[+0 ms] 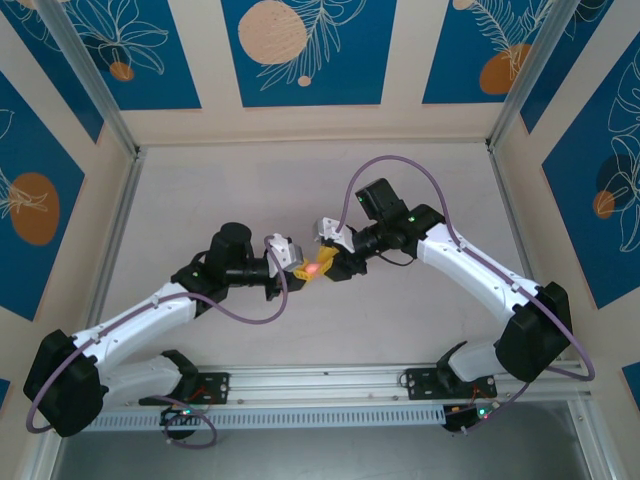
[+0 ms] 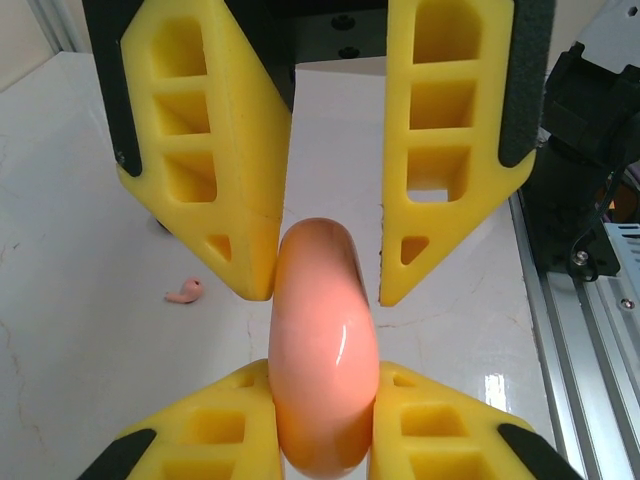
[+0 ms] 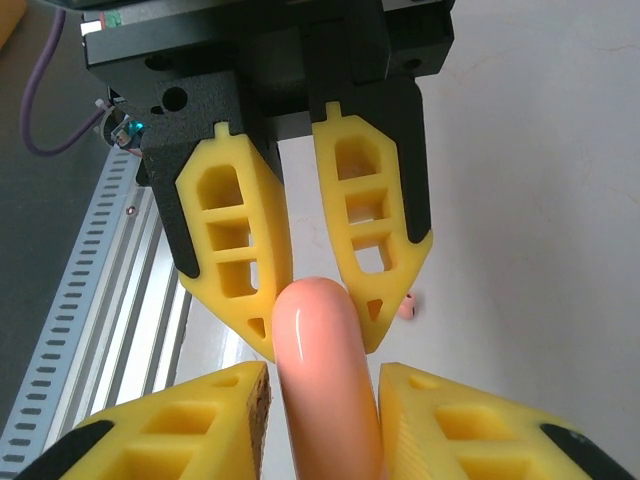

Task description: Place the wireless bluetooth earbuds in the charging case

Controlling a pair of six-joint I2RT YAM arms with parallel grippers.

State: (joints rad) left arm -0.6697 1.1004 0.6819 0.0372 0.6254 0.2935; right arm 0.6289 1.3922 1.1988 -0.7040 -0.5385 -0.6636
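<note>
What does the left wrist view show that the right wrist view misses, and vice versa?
Left wrist: an earbud lying clear on the white table, stem visible, and a gap between the charging case and one finger of the right gripper. Right wrist: a purple cable and a small light on the black body behind the left gripper; a pink speck beside one finger, too hidden to identify. Both: the case between both grippers' yellow fingers, the left gripper clamping it, and the aluminium rail.

Rt wrist view: charging case (image 3: 325,390) cut off at 6 o'clock — pink speck (image 3: 407,306) at its 2 o'clock, prob. an earbud, half hidden, tiny.
</note>
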